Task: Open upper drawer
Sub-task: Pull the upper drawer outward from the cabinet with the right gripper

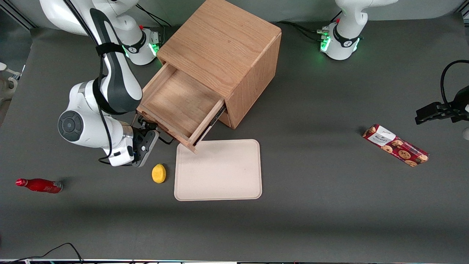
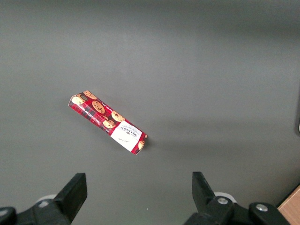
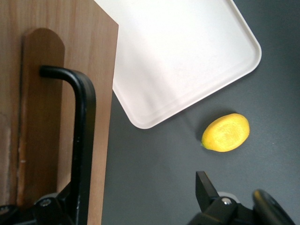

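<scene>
Hanging out of the cabinet [image 1: 223, 58], the upper drawer [image 1: 181, 106] shows its front to my right wrist camera; my gripper [image 1: 146, 128] sits there, jaws spread wide around the black handle [image 3: 82, 140].

Upper drawer [image 1: 181, 106] and cabinet [image 1: 223, 47]: oak-look wood, matt, visible grain. Handle [image 3: 80, 140] by gripper [image 1: 146, 136]: smooth black, slight sheen. Tray [image 1: 220, 170] near gripper: smooth matt cream plastic. Lemon [image 3: 226, 132]: finely pitted, matt. Table [image 1: 329, 201]: matt grey. Bottle [image 1: 39, 185]: glossy red.
</scene>
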You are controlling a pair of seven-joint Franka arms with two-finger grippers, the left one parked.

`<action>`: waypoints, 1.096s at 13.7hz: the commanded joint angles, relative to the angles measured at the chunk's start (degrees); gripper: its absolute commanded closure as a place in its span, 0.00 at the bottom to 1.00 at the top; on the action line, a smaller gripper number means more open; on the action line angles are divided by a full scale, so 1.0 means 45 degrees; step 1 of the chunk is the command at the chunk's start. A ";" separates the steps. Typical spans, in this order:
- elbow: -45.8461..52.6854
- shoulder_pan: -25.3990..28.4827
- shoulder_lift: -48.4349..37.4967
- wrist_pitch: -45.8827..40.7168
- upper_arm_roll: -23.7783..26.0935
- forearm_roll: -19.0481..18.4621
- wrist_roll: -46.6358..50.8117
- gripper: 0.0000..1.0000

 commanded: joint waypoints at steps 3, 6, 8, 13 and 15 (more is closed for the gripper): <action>0.0627 -0.0107 0.0470 -0.0051 -0.0234 0.0431 -0.0827 0.00; 0.0745 -0.0302 0.0685 -0.0070 -0.0253 0.0841 -0.1259 0.00; 0.0998 -0.0439 0.0783 -0.0148 -0.0273 0.0842 -0.1259 0.00; 0.1330 -0.0771 0.0900 -0.0187 -0.0273 0.0880 -0.1493 0.00; 0.1351 -0.0849 0.0940 -0.0187 -0.0273 0.0881 -0.1494 0.00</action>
